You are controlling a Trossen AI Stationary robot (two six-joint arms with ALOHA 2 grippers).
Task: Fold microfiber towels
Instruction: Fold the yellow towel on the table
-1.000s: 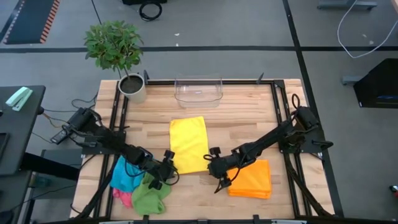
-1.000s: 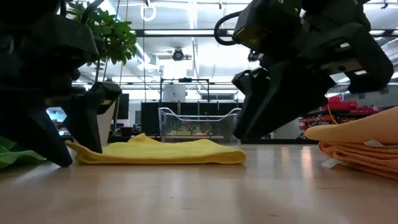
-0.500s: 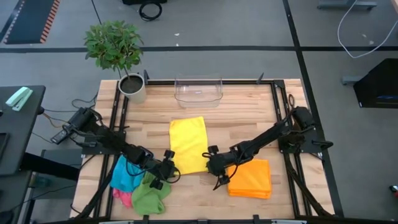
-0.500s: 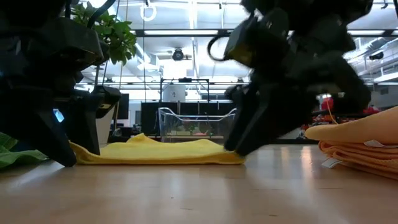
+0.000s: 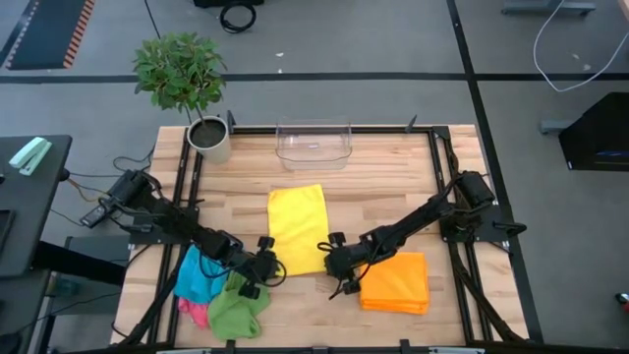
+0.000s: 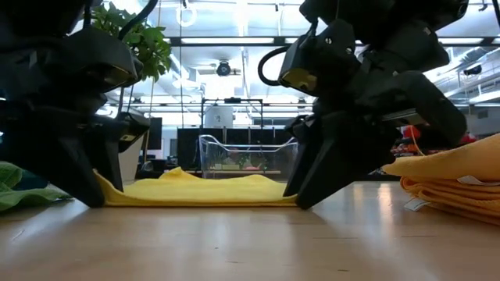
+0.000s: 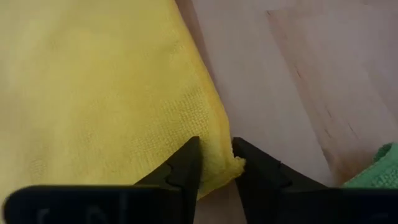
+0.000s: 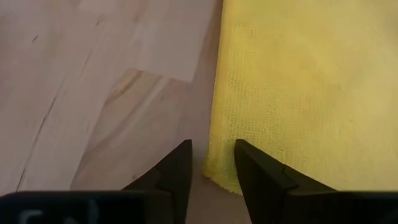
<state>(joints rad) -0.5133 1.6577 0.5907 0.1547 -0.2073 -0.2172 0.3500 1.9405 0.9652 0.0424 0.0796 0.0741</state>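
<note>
Yellow towel (image 5: pixel 297 228) lay flat mid-table, folded to a tall rectangle, both arms working its near edge.

Left gripper (image 5: pixel 267 269) was at the near left corner. In the left wrist view, fingers (image 7: pixel 183 167) straddled that corner with only a narrow gap and the towel's corner tip between them, not yet pinched.

Right gripper (image 5: pixel 332 267) was at the near right corner. In the right wrist view, fingers (image 8: pixel 178 168) stood slightly parted over the towel edge with the corner between them; couldn't tell if they had a grip on the cloth or just bracketed it.

In the low view, both grippers were down at the table surface, one at each end of the yellow towel.

Folded orange towel stack (image 5: pixel 397 283) sat just right of the right gripper. Loose blue (image 5: pixel 195 279), green (image 5: pixel 237 309) and pink (image 5: pixel 197 314) towels were heaped at the near left, partly under the left arm. Clear plastic bin (image 5: pixel 314 145) sat at the far edge, potted plant (image 5: pixel 184 82) at the far left corner.
</note>
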